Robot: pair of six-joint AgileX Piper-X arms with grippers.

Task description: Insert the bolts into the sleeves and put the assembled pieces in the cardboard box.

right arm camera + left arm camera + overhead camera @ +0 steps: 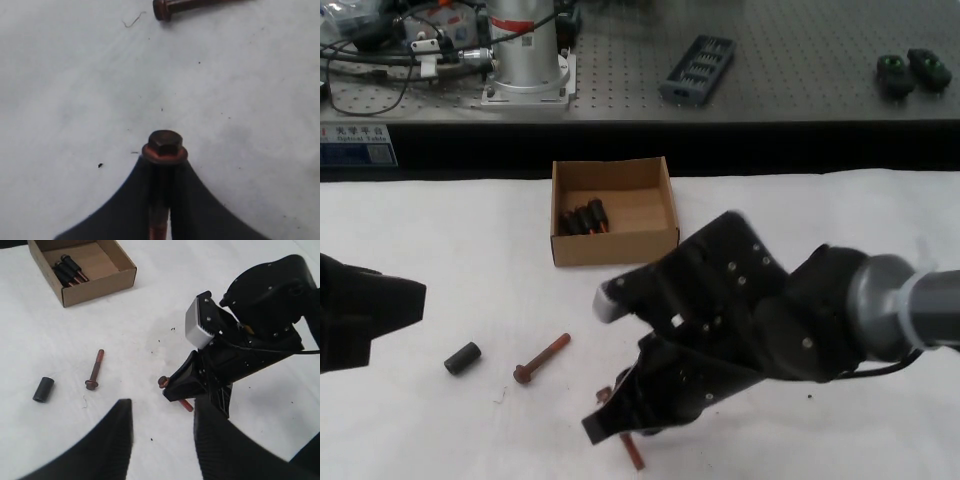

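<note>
Copper-coloured with a hex head, the gripped bolt [164, 146] sits pinched between the two fingers of the right gripper [181, 386]. The fingers are closed on the shank just behind the head. In the high view the far end of the shank pokes out past the fingers toward the near edge. The gripper is low over the white cloth [840, 215] that covers the tabletop, and we cannot tell whether the bolt touches the cloth.

Near it, on the left arm's side, we see a loose bolt [542, 360] lying flat on the cloth, its head pointing toward the near edge. A short black sleeve [463, 358] lies on its side just beside that head, apart from it.

Farther back on the cloth stands the cardboard box [616, 248], open at the top. A few assembled pieces [585, 218], black sleeves with copper ends showing, are bunched together against one of its walls.

The left gripper [162, 410] hangs above the cloth with its fingers about half open and nothing between them. It points toward the right gripper and holds well clear of the sleeve and the loose bolt.
</note>
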